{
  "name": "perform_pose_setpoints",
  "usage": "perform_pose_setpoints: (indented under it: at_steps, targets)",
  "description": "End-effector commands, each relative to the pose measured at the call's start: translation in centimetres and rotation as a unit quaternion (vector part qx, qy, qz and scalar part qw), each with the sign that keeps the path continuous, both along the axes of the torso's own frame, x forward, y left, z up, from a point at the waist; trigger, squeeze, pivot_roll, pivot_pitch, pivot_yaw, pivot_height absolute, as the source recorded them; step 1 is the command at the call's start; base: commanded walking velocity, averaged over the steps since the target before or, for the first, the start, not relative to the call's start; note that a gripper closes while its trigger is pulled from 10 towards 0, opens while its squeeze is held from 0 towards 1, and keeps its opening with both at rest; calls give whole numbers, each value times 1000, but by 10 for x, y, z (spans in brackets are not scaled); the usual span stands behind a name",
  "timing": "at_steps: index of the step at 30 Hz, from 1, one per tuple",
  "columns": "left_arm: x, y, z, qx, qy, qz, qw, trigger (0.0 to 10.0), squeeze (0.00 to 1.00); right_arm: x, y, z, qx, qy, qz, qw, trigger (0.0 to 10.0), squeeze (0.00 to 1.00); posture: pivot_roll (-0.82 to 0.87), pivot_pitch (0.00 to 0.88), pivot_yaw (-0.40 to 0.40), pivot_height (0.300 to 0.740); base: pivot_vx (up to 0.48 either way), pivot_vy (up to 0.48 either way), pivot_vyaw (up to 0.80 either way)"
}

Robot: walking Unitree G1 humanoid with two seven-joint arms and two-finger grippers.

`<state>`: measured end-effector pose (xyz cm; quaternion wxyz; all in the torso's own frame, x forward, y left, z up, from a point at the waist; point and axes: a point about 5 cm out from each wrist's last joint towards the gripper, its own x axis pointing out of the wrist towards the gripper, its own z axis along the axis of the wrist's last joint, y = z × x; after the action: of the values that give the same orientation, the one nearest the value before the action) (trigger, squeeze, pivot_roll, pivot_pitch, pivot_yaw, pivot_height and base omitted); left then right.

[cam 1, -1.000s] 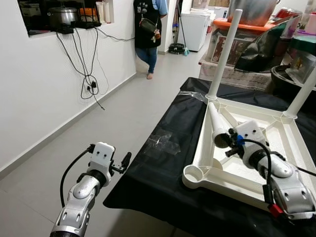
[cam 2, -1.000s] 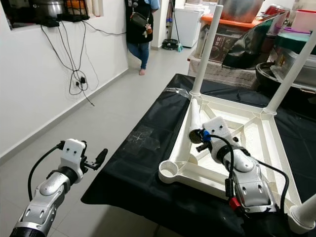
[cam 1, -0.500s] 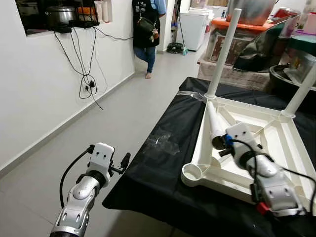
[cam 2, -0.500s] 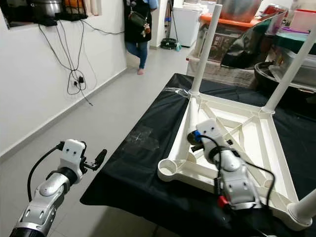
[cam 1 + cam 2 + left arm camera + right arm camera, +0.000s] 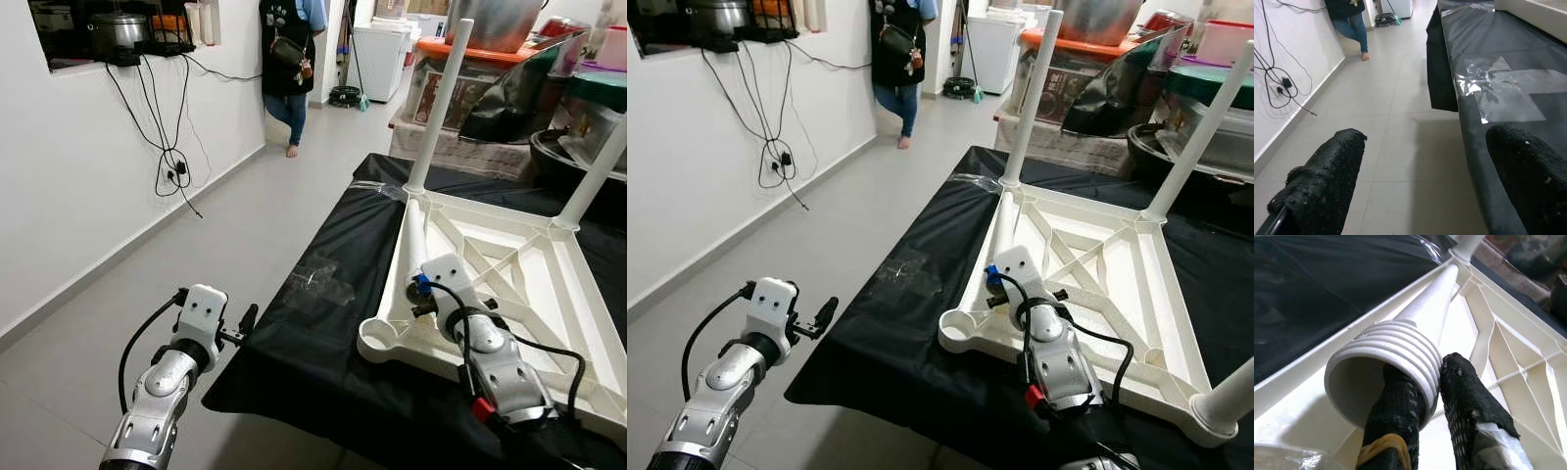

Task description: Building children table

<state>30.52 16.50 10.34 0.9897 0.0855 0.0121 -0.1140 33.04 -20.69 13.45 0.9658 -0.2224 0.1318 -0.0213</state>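
— How far along is the children's table?

— The white tabletop (image 5: 509, 284) is lying upside down on the black cloth (image 5: 323, 323), with legs standing in its far sockets. The near socket (image 5: 380, 338) is sitting unfilled.

— And the grippers?

— The right gripper (image 5: 1425, 396) is pinching the threaded rim of a loose leg (image 5: 1415, 328) — lying along the frame. The left gripper (image 5: 1420, 176) is hovering open, holding nothing.

Smooth white plastic table frame (image 5: 509, 257), ribbed leg (image 5: 1415, 333), matt black cloth (image 5: 323, 323)
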Motion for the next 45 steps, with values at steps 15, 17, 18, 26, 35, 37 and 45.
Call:
perform_pose_setpoints:
  at_steps: [15, 17, 18, 26, 35, 37, 45]
  targets:
    - [0, 3, -6, 12, 9, 9, 1000, 10000, 0, 9, 10, 2, 93, -72, -70, 991, 0, 0, 60, 0, -96, 740, 0, 0, 0]
    - [0, 4, -6, 13, 10, 10, 1000, 10000, 0, 7, 11, 1, 101, -75, -67, 990, 0, 0, 61, 0, -92, 740, 0, 0, 0]
    - [0, 4, -6, 13, 10, 10, 1000, 10000, 0, 7, 11, 1, 101, -75, -67, 990, 0, 0, 61, 0, -92, 740, 0, 0, 0]
    - [0, 6, -8, 17, 13, 10, 1000, 10000, 0, -3, -5, 15, 114, -111, -43, 986, 0, 0, 43, 0, -78, 740, 0, 0, 0]
    - [1, 5, -9, 23, 16, 10, 1000, 10000, 0, -23, -34, 51, 97, -160, -1, 982, 0, 0, 19, 0, -59, 740, 0, 0, 0]
    - [2, 4, -9, 25, 16, 8, 1000, 10000, 0, -30, -44, 57, 112, -174, 6, 978, 0, 0, 12, 0, -55, 740, 0, 0, 0]
    - [5, 3, -4, -39, 25, 2, 999, 10000, 0, -39, -31, 62, 186, -191, 95, 959, 0, 0, 16, 0, -49, 740, 0, 0, 0]
